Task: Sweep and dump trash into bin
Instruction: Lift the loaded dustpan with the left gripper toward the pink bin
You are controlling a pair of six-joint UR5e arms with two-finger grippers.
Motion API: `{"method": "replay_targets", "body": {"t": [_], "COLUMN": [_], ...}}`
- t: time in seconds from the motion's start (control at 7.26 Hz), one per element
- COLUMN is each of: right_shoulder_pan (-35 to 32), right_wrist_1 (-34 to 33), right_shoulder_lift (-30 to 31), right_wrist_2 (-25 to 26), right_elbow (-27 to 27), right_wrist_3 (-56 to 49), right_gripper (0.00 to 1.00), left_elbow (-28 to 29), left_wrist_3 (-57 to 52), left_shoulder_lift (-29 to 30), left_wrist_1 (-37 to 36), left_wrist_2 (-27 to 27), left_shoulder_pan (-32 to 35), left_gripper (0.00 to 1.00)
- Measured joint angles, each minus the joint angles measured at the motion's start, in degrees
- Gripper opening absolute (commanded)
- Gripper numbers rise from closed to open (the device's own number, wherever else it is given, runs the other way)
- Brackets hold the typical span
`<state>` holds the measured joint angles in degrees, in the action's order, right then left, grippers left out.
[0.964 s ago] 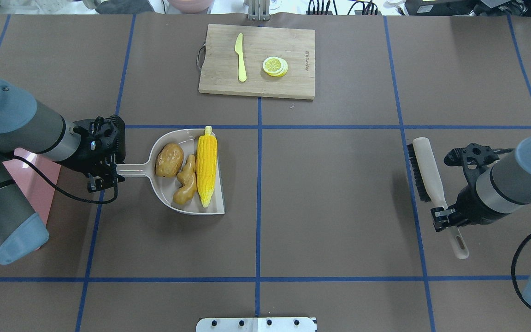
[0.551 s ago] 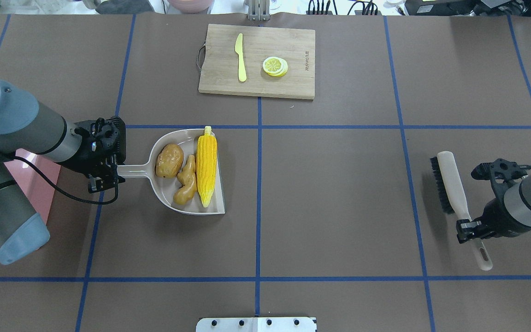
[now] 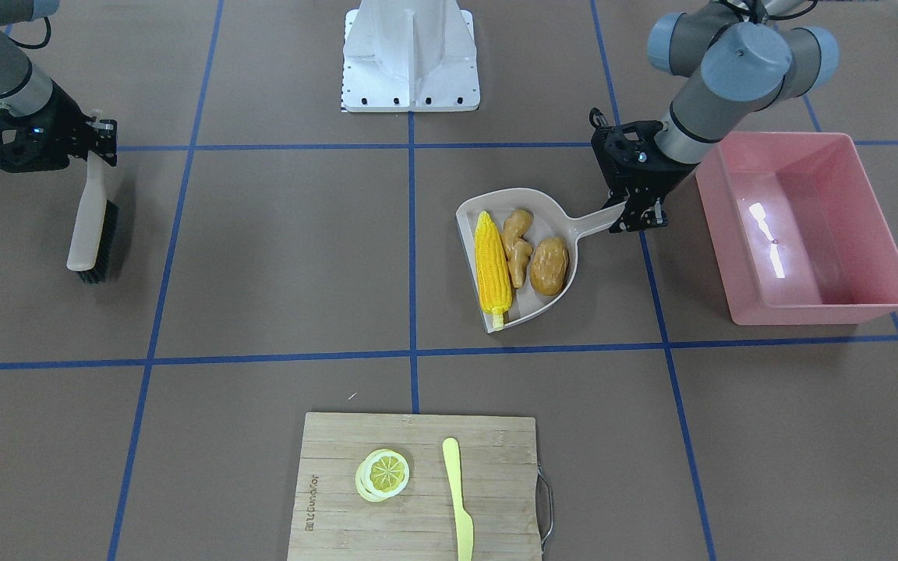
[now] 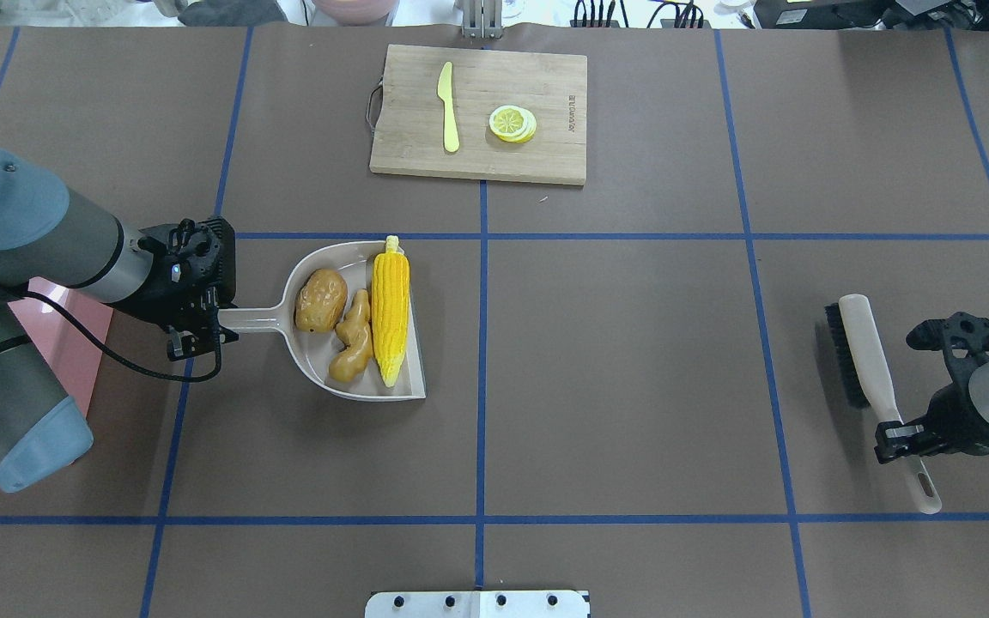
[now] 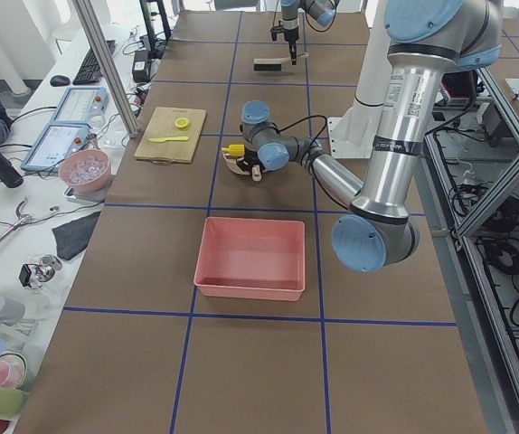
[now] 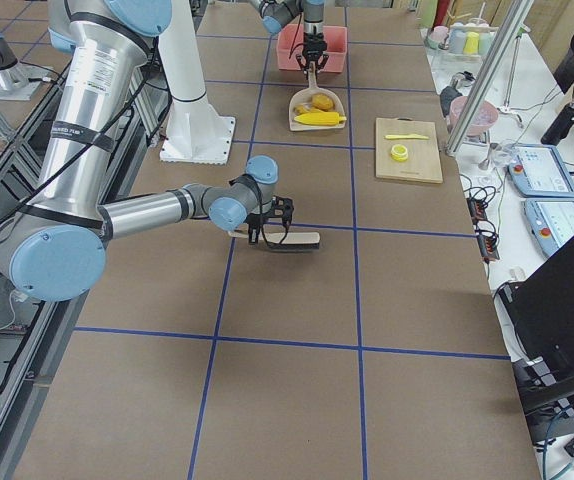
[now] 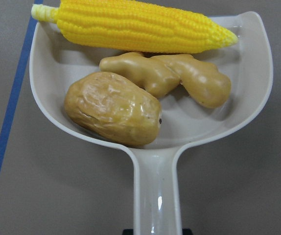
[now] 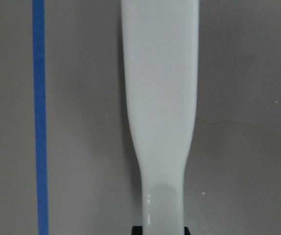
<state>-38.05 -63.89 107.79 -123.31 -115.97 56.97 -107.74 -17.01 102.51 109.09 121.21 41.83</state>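
Observation:
The trash lies in a beige dustpan: a yellow corn cob, a tan ginger root and a brown potato. In the left wrist view the corn cob, ginger root and potato fill the dustpan. My left gripper is shut on the dustpan's handle. The pink bin stands just beyond that gripper, mostly hidden under the arm in the overhead view. My right gripper is shut on the handle of a brush at the table's right.
A wooden cutting board at the far middle carries a pale yellow knife and a lemon slice. Blue tape lines cross the brown table. A person sits by the far side in the exterior left view.
My right gripper has carried the brush further right and nearer the robot. The dustpan with the trash has shifted slightly; my left gripper still holds its handle.

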Motion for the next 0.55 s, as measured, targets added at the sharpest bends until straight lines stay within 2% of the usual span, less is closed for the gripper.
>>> {"method": "replay_targets", "body": {"t": [0.55], "right_shoulder_pan": [0.7], "right_wrist_1": [0.2], "right_shoulder_lift": [0.1], "right_wrist_2": [0.1], "right_elbow": [0.2], "right_wrist_3": [0.6], "right_gripper": [0.00], "left_elbow": [1.8], "left_wrist_3": [0.3], "left_shoulder_lift": [0.0], "left_wrist_1": [6.0], "left_wrist_2": [0.0], "left_shoulder_pan": [-0.1], "left_gripper": [0.00]}}
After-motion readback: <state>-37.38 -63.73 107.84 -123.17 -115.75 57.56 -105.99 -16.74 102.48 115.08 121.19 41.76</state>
